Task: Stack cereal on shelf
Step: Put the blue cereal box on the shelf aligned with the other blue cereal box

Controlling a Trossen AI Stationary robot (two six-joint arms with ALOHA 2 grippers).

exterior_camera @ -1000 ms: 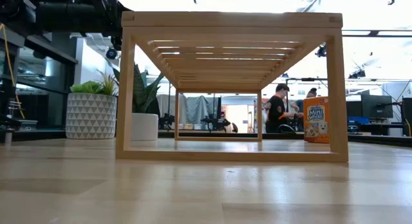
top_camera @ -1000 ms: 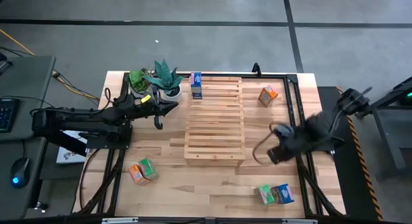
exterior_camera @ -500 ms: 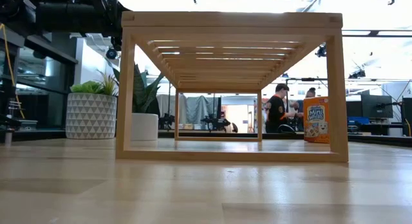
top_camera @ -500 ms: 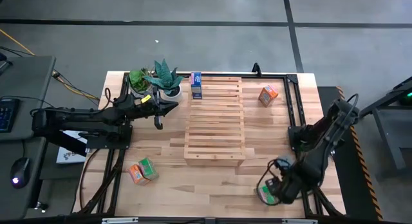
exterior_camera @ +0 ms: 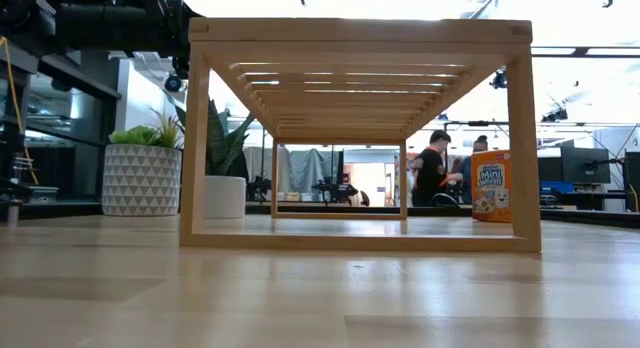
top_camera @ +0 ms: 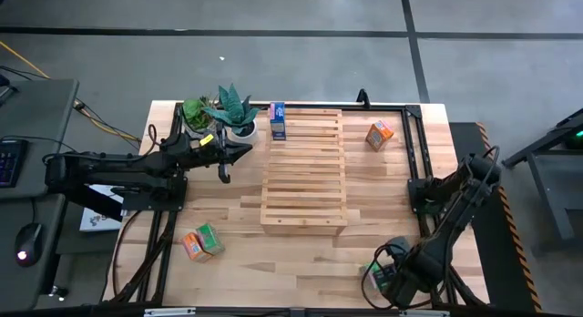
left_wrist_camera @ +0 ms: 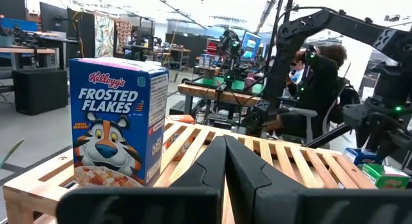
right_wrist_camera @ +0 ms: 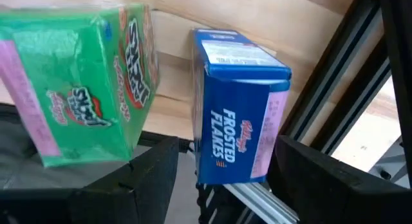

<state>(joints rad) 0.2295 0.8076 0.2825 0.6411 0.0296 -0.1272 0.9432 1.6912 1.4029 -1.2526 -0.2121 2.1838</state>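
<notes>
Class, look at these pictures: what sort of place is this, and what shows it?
Probably a robotics lab or workshop. Two robot arms work at a wooden table on a bare concrete floor, and behind it stand desks with monitors and a seated person.

Your right gripper (top_camera: 393, 279) is the only mover: a second ago it hovers at 3 o'clock, just right of the shelf (top_camera: 303, 167); now it sits low at 5 o'clock, over the green box (right_wrist_camera: 77, 89) and blue box (right_wrist_camera: 235, 108) pair near the table's front edge. From above, the arm now covers both boxes; its fingers (right_wrist_camera: 138, 179) straddle the blue one, spread wide.
</notes>
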